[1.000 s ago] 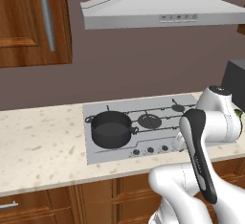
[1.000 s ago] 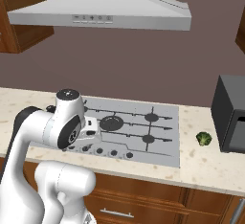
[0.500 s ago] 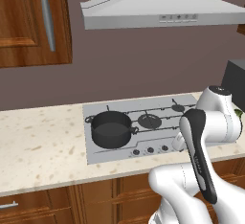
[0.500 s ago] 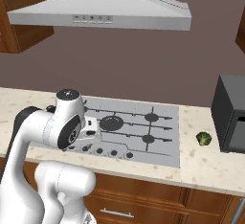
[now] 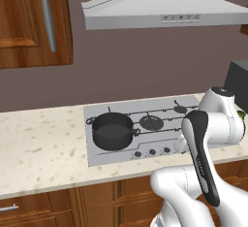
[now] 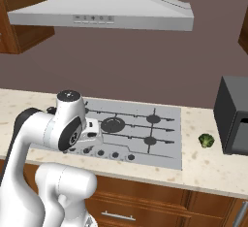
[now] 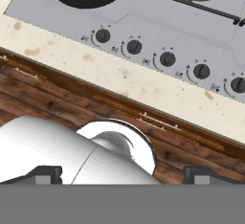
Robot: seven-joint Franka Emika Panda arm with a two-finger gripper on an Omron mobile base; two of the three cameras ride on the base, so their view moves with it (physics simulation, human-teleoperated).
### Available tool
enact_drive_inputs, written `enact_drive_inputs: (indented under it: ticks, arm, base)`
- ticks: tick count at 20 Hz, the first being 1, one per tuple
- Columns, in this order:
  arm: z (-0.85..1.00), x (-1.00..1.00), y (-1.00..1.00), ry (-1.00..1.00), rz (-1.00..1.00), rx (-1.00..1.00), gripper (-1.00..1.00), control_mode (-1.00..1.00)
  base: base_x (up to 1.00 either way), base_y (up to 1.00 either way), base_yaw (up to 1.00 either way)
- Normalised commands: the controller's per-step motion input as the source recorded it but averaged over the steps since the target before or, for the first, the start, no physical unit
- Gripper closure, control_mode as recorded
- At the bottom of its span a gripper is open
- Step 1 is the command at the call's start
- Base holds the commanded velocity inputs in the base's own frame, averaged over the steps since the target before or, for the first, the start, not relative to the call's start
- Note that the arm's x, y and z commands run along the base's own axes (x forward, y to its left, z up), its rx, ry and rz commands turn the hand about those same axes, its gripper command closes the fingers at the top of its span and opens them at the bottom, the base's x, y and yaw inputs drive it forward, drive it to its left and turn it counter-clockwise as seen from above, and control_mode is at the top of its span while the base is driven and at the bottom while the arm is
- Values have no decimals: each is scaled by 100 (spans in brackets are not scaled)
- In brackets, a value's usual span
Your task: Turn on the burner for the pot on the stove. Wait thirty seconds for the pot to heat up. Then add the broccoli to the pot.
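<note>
Pot (image 5: 112,131) sits on the stove's (image 5: 145,109) front-left burner in your left base view, nothing shifted since the earlier frame. Right base view puts the broccoli (image 6: 207,140) on the counter (image 6: 213,165) beside the microwave (image 6: 234,114). Your hand view has the gripper (image 7: 122,174) spread wide and empty above the cabinet front, five knobs (image 7: 167,59) ahead.

The stove (image 5: 145,124) is set into the counter (image 5: 43,148), under the range hood (image 5: 164,10). The pot (image 5: 112,130) sits on the stove's front-left burner, just behind the row of knobs (image 7: 167,59) that runs along the stove's front edge. The broccoli (image 6: 207,140) lies on the counter to the right of the stove, between it and the microwave (image 6: 235,114) at the far right. A wall cabinet (image 5: 31,22) hangs up left of the hood. Drawers (image 6: 145,206) sit below the counter.
</note>
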Motion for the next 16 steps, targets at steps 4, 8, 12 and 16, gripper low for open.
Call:
enact_drive_inputs:
  ticks: [4, 8, 12, 16]
  arm:
    - [0, 0, 0, 0, 0, 0, -100, -100]
    - [0, 0, 0, 0, 0, 0, -100, -100]
    - [0, 0, 0, 0, 0, 0, -100, -100]
    - [0, 0, 0, 0, 0, 0, -100, -100]
  base:
    - [0, 0, 0]
    - [0, 0, 0]
    - [0, 0, 0]
    - [0, 0, 0]
